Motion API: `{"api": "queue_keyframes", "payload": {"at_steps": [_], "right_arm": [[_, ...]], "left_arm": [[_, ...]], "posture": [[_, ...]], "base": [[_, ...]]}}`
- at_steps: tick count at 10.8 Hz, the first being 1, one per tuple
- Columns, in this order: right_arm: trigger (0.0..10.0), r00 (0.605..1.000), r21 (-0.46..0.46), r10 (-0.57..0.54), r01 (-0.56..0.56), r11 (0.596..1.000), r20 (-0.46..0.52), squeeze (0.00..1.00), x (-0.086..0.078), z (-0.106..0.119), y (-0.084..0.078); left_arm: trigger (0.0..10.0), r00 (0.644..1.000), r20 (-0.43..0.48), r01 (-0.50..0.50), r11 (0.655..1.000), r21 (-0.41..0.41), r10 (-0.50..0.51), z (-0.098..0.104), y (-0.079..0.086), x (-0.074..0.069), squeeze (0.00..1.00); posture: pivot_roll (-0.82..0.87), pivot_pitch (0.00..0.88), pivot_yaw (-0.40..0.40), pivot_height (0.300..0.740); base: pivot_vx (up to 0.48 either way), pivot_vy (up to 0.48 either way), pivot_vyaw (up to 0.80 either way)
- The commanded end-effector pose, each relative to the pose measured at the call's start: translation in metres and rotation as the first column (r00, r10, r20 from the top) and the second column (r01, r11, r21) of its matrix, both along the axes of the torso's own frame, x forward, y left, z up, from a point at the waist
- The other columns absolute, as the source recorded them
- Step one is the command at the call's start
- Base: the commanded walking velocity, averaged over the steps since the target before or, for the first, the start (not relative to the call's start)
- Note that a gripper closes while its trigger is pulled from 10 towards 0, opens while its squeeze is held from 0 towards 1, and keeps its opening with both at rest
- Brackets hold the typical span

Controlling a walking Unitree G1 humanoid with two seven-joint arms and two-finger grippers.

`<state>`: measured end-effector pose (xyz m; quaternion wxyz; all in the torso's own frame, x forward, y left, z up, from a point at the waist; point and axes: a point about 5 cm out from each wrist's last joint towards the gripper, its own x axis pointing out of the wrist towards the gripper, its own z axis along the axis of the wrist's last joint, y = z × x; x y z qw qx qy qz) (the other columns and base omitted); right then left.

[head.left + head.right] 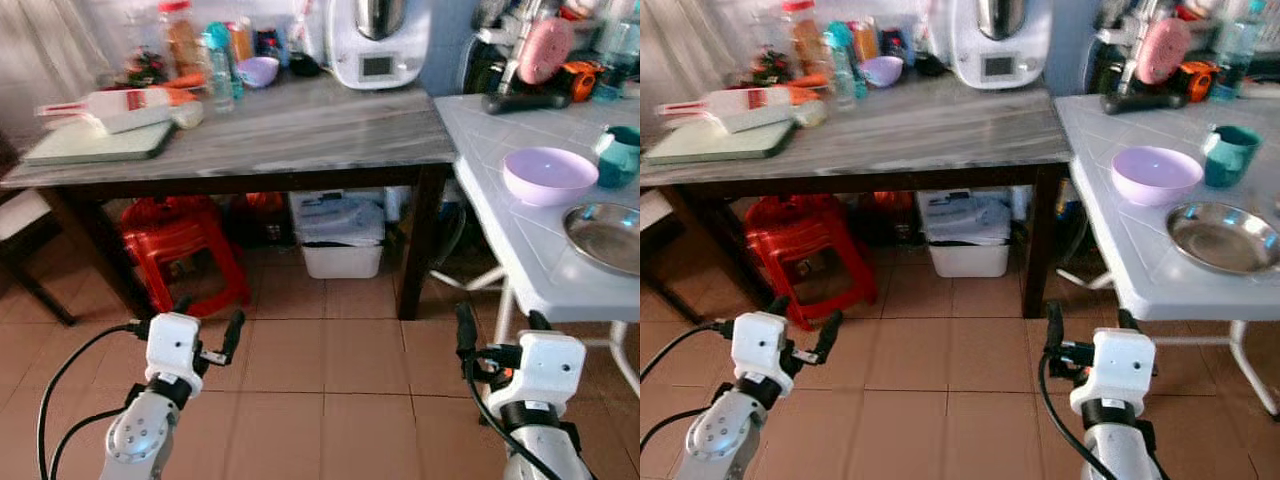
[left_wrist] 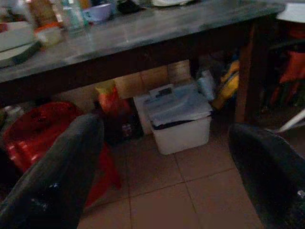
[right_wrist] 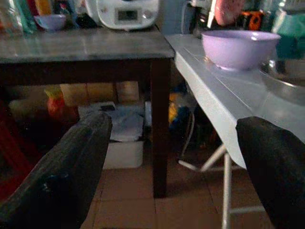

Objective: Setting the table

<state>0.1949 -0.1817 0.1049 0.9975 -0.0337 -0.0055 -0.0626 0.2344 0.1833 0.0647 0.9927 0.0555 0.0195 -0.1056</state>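
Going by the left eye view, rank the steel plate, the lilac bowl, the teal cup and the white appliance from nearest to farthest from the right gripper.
From the right gripper:
1. Steel plate, at the white table's near edge, robot's right.
2. Lilac bowl, just behind the plate.
3. Teal cup, beside the bowl, further right; close to the bowl's rank.
4. White appliance, at the back of the marble table.

White table (image 1: 520,250) with lilac bowl (image 1: 548,175), teal cup (image 1: 619,158), steel plate (image 1: 606,236).

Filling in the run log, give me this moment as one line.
left gripper: open, empty, low | right gripper: open, empty, just above white table height | lilac bowl, steel plate: on table
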Motion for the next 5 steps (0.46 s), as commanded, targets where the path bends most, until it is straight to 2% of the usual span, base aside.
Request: {"api": "queue_keyframes", "payload": {"at_steps": [1,3,5], "right_arm": [[10.0,1.000,0.000,0.000,0.000,1.000,0.003,0.00,0.0009,0.0021,0.0015],[10.0,1.000,-0.016,0.009,-0.009,1.000,0.022,0.00,0.0069,0.0044,0.0035],[10.0,0.999,-0.033,0.013,-0.012,0.999,0.029,0.00,0.0107,0.0055,0.0047]], "left_arm": [[10.0,1.000,0.000,-0.016,1.000,0.020,0.016,0.0020,0.0041,-0.0002,0.00],[10.0,0.999,0.027,-0.025,0.998,0.060,0.024,0.0055,0.0041,0.0025,0.00],[10.0,0.999,0.031,-0.027,0.997,0.066,0.025,0.0074,0.0030,0.0053,0.00]], "posture": [[0.05,0.000,0.089,0.740],[0.06,0.000,0.082,0.740],[0.06,0.000,0.079,0.740]], "base": [[0.000,0.000,0.00],[0.000,0.000,0.00],[0.000,0.000,0.00]]}}
